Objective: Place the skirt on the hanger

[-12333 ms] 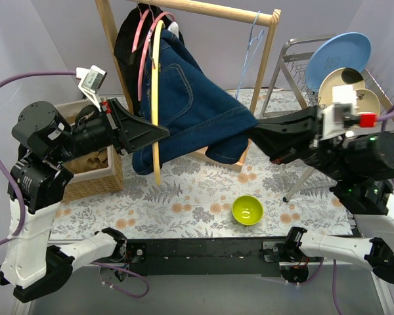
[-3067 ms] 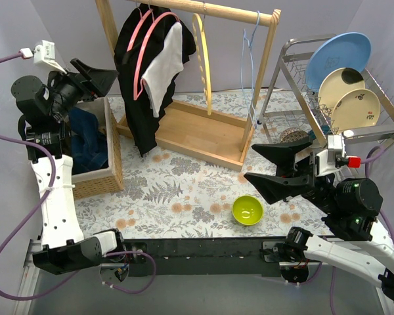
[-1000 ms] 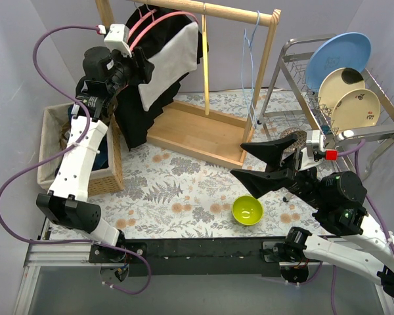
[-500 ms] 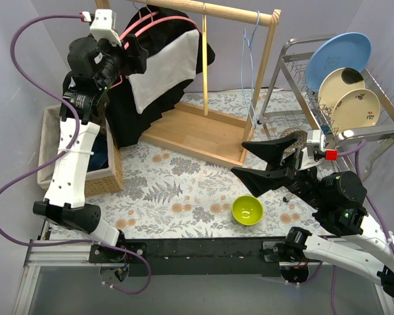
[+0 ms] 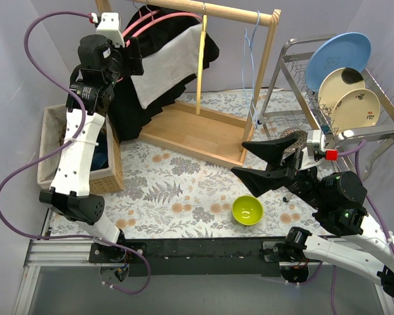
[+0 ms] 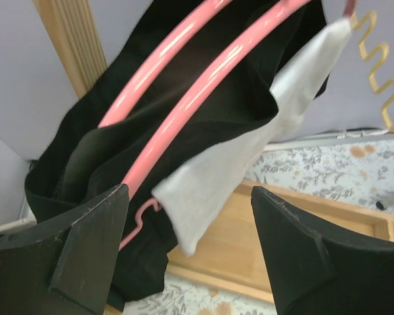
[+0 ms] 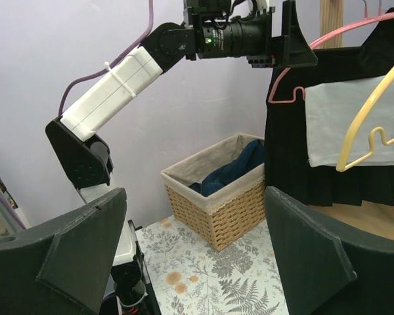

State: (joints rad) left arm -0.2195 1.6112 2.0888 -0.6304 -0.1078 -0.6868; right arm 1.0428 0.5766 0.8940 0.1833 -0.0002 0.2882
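**Skirt and container.** The dark blue denim skirt (image 5: 100, 157) (image 7: 231, 172) is shown crumpled inside the woven wicker basket (image 5: 111, 178) (image 7: 210, 216), which stands at the left edge of the floral-patterned table (image 5: 184, 190). The skirt is not on any hanger.

**Hangers and rack.** The yellow plastic hanger (image 5: 200, 65) (image 7: 371, 131) (image 6: 381, 72) is seen hung from the top bar of the wooden garment rack (image 5: 236, 13), with nothing on it. To its left, two pink plastic hangers (image 5: 141, 23) (image 6: 184, 111) are draped with a black garment (image 5: 128, 111) and a white cloth (image 5: 164, 65). A thin light blue wire hanger (image 5: 253, 39) is hung near the right end of the bar.

**End effectors.** The left end effector (image 5: 132, 58) (image 6: 187, 197) is raised to the far left end of the rack, above the basket. Its jaws are spread wide and nothing is gripped. One pink hanger and the edge of the white cloth are framed between them in the left wrist view. Whether they are touched cannot be told. The right end effector (image 5: 240, 159) (image 7: 194, 197) is held above the table, right of centre, pointed toward the basket. It too is spread wide and holds nothing.

**Surroundings.** A lime green bowl (image 5: 247, 210) is set near the front of the table, below the right end effector. A metal dish rack (image 5: 295, 46) with a blue plate (image 5: 341, 56) is placed at the far right.
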